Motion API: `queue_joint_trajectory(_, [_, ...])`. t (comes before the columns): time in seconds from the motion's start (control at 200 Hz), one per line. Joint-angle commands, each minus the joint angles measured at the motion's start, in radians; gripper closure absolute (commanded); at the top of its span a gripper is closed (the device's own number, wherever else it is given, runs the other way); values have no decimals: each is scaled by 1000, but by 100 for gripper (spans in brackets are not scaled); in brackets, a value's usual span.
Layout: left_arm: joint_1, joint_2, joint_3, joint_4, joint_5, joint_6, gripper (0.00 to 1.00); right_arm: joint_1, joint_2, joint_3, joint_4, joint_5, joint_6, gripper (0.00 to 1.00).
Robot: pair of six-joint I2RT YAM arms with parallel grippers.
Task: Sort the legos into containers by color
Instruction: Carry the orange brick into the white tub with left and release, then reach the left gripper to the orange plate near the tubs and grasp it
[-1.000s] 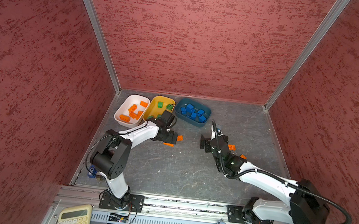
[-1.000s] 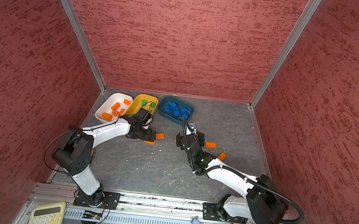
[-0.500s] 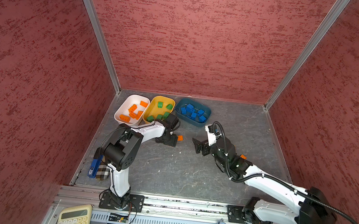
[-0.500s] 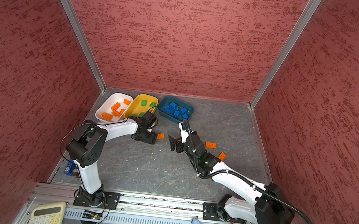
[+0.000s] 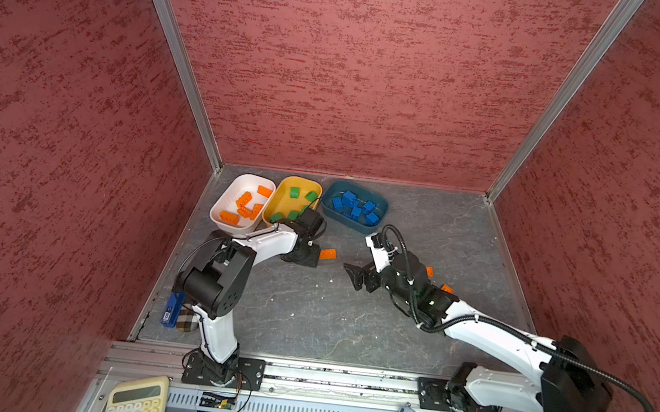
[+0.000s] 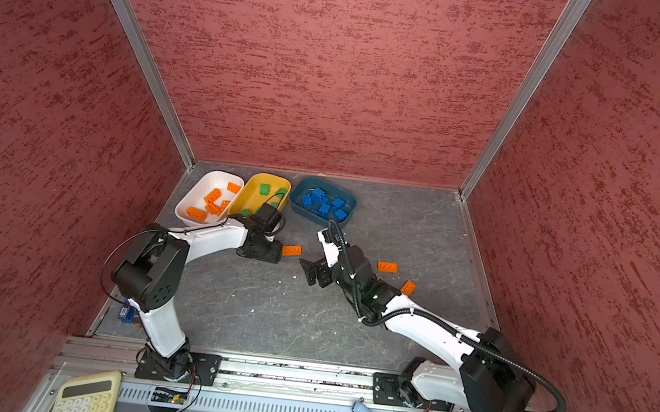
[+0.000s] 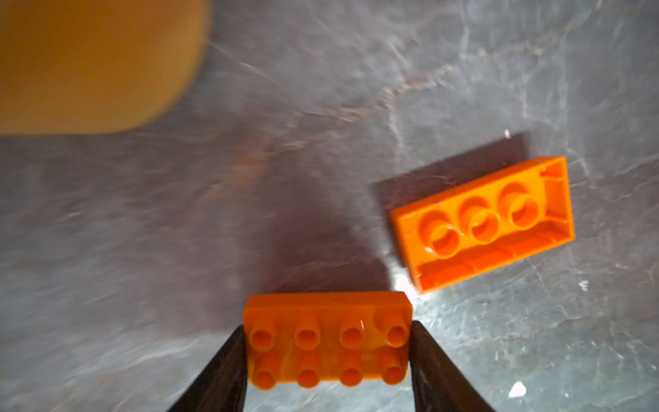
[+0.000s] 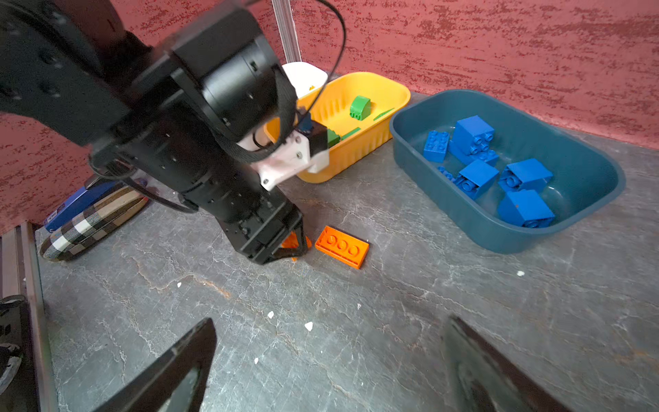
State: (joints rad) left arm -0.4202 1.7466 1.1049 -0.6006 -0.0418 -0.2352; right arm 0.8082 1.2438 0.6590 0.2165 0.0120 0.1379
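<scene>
I have the left claw [image 7: 327, 356] pinching a stud-up orange brick [image 7: 326, 310] by its ends; the right claw [image 8: 330, 339] hangs spread, empty. Next I'd lift it to the white tub [image 5: 244, 182], far-left corner of the worktop.

Both top views are bright, lit from above, with soft shadows on the grey floor [image 5: 328, 324], and the red walls [image 5: 355, 71] lean out at the edges. In the left wrist view the yellow tub [image 7: 89, 64] is a blur, the studded orange brick [image 7: 328, 342] looks clear, and the upturned orange brick [image 7: 481, 224] throws a dark shadow. In the right wrist view the left arm [image 8: 178, 125] and the right gripper [image 8: 331, 321] look fuzzy.
</scene>
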Motion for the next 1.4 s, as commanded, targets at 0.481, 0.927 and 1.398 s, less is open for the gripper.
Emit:
queue_joint_trajectory(0.481, [538,-95,127,227,87,-243,47,-1,33,62,6,179,10,1])
queue_joint_trajectory(0.927, [665,300,497,113,-47,-369,39,-1,-19,40,-38,244,46,1])
queue_joint_trajectory(1.398, [534,167,476,101,-26,-299,9,-1,-37,9,-30,303,96,1])
